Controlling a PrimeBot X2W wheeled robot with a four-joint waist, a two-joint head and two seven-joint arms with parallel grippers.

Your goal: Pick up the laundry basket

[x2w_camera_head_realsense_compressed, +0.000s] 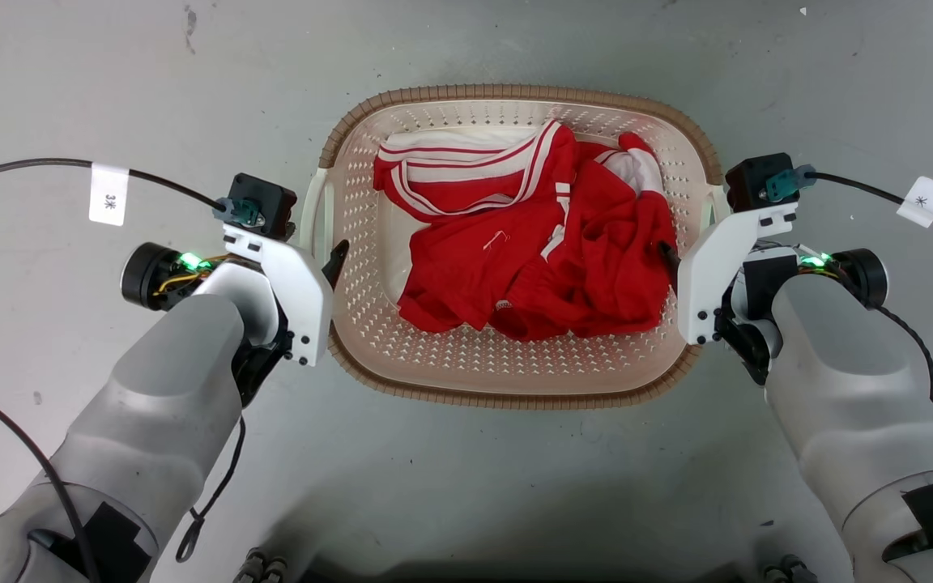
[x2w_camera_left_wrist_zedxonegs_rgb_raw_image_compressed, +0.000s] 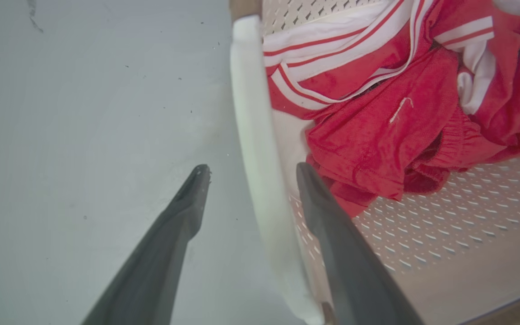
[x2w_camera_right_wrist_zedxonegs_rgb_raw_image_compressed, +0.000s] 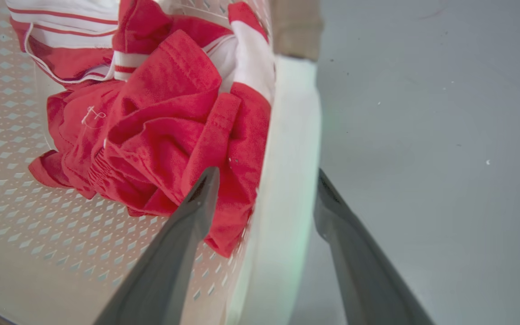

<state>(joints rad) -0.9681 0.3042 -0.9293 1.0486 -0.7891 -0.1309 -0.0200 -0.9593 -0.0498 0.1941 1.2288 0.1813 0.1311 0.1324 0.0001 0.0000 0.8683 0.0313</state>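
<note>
Your left tool [x2w_camera_left_wrist_zedxonegs_rgb_raw_image_compressed: 251, 174] is released, one finger on each side of the left handle [x2w_camera_left_wrist_zedxonegs_rgb_raw_image_compressed: 251, 113]. Your right tool [x2w_camera_right_wrist_zedxonegs_rgb_raw_image_compressed: 265, 176], also released, straddles the right handle [x2w_camera_right_wrist_zedxonegs_rgb_raw_image_compressed: 291, 135]. Between them, the laundry basket [x2w_camera_head_realsense_compressed: 515, 398] sits on the floor [x2w_camera_head_realsense_compressed: 466, 486], holding red clothes [x2w_camera_head_realsense_compressed: 531, 267].

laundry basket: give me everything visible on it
The laundry basket is cream perforated plastic, rounded-rectangular, with a brown woven-look rim and white side handles. It sits upright on the grey floor and holds crumpled red-and-white clothes. The left gripper and right gripper each straddle a handle, jaws open, one finger inside and one outside, not clamped.
</note>
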